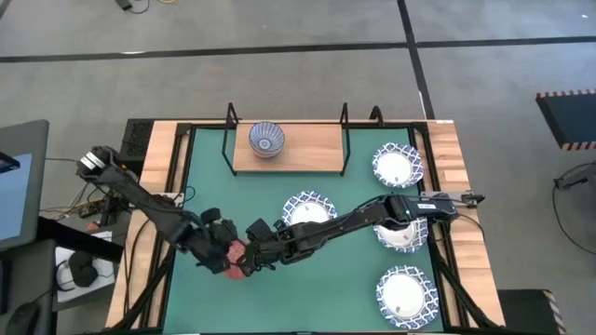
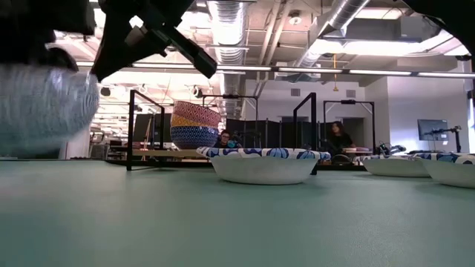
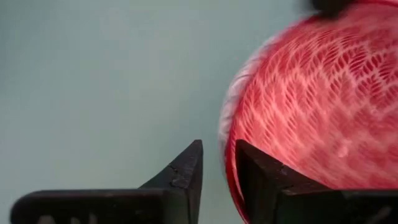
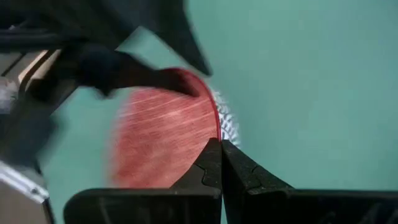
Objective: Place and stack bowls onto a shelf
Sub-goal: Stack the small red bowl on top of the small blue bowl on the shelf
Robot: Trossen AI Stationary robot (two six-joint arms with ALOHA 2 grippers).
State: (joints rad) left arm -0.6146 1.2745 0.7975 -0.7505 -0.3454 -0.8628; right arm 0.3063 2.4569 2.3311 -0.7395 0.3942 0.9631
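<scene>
1. Two dark fingers (image 3: 186,177) of the left gripper (image 3: 216,168) stand a little apart, with the red bowl's rim in the slit between them.
2. I cannot tell if they press the rim or only sit around it.
3. Red bowl (image 4: 165,134) is held about level, open side up, so its rim is roughly flat.
4. Right gripper (image 4: 221,163) has its fingers pinched tight on the red bowl's rim.
5. From above, both grippers meet at the red bowl (image 1: 236,256), at the front left part of the green mat (image 1: 307,298).
6. Left gripper (image 1: 223,249) comes in from the left, and the right gripper (image 1: 253,251) reaches across from the right.
7. Shelf (image 1: 307,151) sits at the back of the mat, long side running left to right.
8. On its left end stands a stack of small bowls (image 2: 194,124), open sides up.
9. Four white bowls with blue rims sit open side up on the mat, one in the middle (image 1: 308,209).
10. Other three (image 1: 399,166) are in a line down the right side.
</scene>
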